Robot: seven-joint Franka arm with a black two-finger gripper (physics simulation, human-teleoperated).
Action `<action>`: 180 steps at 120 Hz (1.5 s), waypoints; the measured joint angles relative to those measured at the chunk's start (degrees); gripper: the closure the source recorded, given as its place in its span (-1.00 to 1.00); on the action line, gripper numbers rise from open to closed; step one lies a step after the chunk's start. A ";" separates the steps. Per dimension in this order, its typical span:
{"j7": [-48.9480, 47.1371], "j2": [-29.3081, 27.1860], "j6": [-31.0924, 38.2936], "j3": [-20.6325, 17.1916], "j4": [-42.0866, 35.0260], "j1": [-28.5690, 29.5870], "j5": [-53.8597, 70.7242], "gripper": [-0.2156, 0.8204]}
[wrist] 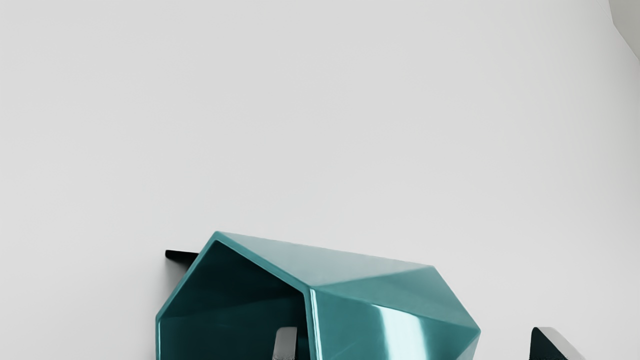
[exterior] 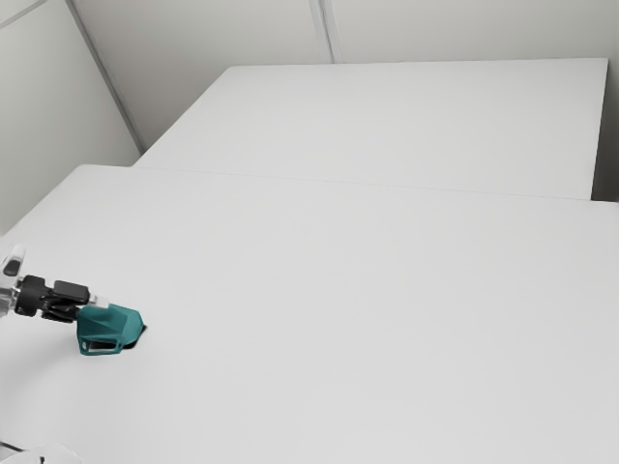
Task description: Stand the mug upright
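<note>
In the exterior view the gripper [exterior: 98, 302] is at the left, its tips against or just over the teal faceted mug [exterior: 118, 321]. The mug lies tipped over on its side on the white table [exterior: 338, 319]. In the wrist view the gripper [wrist: 420, 344] has its fingers wide apart. One finger [wrist: 285, 344] overlaps the dark mouth of the mug [wrist: 370, 320], while the other stands beyond the mug's opposite end. A dark wedge [wrist: 181, 256] pokes out from behind the rim. The mug's lower part is cut off there.
Behind the table, in the exterior view, is another white surface [exterior: 387, 126], with pale walls around it. A rounded white object [exterior: 44, 456] sits at the exterior view's lower left corner, beside a dark cable-like strip.
</note>
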 joint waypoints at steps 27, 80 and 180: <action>-0.01 0.00 0.01 -0.15 0.00 0.06 0.00 0.22; -0.29 -2.71 0.83 -4.21 0.40 -1.80 0.12 0.84; -18.07 -11.43 8.75 -5.65 4.66 -23.98 34.00 0.92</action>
